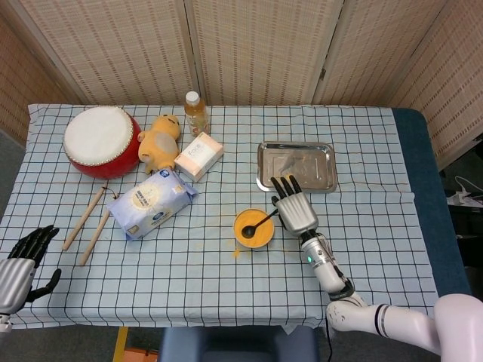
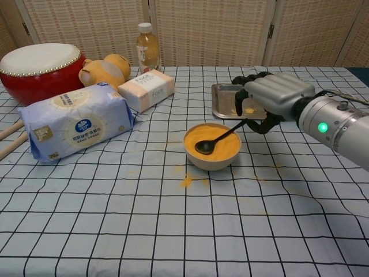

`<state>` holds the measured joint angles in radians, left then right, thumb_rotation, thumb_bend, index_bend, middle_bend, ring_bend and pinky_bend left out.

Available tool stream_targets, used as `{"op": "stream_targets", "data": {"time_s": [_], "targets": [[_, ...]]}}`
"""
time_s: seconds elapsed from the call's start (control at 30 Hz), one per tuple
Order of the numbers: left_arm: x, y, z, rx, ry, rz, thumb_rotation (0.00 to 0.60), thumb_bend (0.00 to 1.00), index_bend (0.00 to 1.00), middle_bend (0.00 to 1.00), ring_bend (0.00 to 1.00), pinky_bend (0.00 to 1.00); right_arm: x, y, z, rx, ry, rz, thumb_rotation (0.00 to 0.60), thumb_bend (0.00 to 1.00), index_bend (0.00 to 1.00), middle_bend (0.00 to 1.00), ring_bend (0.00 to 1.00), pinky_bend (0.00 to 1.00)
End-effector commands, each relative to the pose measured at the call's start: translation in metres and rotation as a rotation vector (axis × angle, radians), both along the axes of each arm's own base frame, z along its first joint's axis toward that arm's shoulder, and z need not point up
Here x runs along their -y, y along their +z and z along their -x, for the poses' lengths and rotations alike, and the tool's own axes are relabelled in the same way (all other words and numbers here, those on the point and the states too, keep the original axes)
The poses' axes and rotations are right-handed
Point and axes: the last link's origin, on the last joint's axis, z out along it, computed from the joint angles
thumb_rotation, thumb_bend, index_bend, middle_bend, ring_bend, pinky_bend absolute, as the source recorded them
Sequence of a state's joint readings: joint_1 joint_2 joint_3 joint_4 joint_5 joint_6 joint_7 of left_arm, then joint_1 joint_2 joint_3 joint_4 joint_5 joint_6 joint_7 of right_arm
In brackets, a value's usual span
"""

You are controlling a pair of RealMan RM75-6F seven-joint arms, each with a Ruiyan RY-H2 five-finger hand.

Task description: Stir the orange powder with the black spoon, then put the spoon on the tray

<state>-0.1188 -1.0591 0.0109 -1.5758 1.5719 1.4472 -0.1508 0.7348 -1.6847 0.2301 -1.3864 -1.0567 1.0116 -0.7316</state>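
Note:
A small bowl (image 1: 253,245) (image 2: 210,163) of orange powder (image 2: 225,149) stands at mid-table. The black spoon (image 1: 257,225) (image 2: 216,140) lies slanted in it, scoop in the powder, handle pointing up and right over the rim. My right hand (image 1: 294,211) (image 2: 274,101) is just right of the bowl and has let go of the spoon, thumb and fingers apart by the end of the handle. The metal tray (image 1: 302,162) (image 2: 222,101) lies right behind that hand. My left hand (image 1: 19,264) hangs at the table's near left corner, fingers apart, holding nothing.
Spilled orange powder (image 2: 187,180) dots the cloth before the bowl. At the left stand a red drum (image 1: 100,141), yellow plush toy (image 1: 160,139), bottle (image 1: 195,111), pink box (image 1: 199,155), wipes pack (image 1: 151,201) and two drumsticks (image 1: 92,222).

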Motion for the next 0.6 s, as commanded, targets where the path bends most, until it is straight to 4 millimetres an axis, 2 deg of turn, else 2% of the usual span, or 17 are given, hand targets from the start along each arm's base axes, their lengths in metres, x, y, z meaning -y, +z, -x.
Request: {"op": "stream_targets", "data": {"time_s": [0.03, 0.6], "targets": [[-0.0005, 0.0002, 0.0004, 0.0, 0.002, 0.0, 0.6, 0.44, 0.0, 0.01, 0.0, 0.11, 0.0073, 0.0012, -0.0021, -0.003, -0.004, -0.003, 0.6, 0.41, 0.41, 0.0, 0.0, 0.0], [-0.0008, 0.0009, 0.0012, 0.006, -0.005, -0.001, 0.6, 0.44, 0.0, 0.01, 0.0, 0.11, 0.0109, -0.0032, -0.0024, -0.028, -0.029, -0.037, 0.6, 0.41, 0.44, 0.0, 0.0, 0.0]]}}
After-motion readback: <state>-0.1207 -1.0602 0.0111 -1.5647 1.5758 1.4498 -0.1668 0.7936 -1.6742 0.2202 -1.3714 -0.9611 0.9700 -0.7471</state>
